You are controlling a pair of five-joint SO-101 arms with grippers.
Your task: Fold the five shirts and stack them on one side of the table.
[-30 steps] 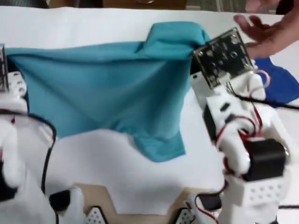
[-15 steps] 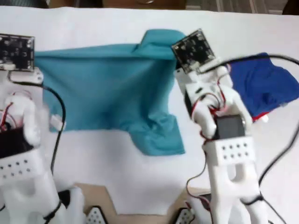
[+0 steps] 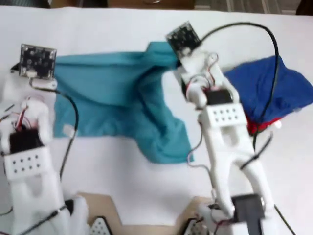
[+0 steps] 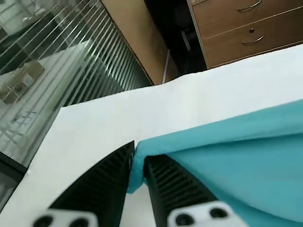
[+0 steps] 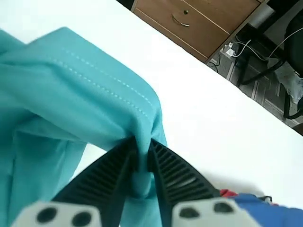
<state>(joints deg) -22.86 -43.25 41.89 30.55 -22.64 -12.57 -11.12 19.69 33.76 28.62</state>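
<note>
Both arms have swung inward over the past second: the right arm has carried its edge of the teal shirt towards the table's middle, the left arm has come in from the table's edge, and the hand that was over the far right corner is gone. The teal shirt now lies partly spread across the middle of the table. Its near flap is doubled into a loose fold, and its far edge runs between the two grippers. In my left wrist view the left gripper is pinched tight on a thin corner of the shirt, and the cloth fans away from its fingers over the white tabletop. In my right wrist view the right gripper is clamped on a bunched, stitched hem, with the fabric draped above and around the fingertips. From the high view, a blue shirt sits crumpled just beside the right arm, on the side away from the teal shirt. A bit of red cloth shows at its near edge.
</note>
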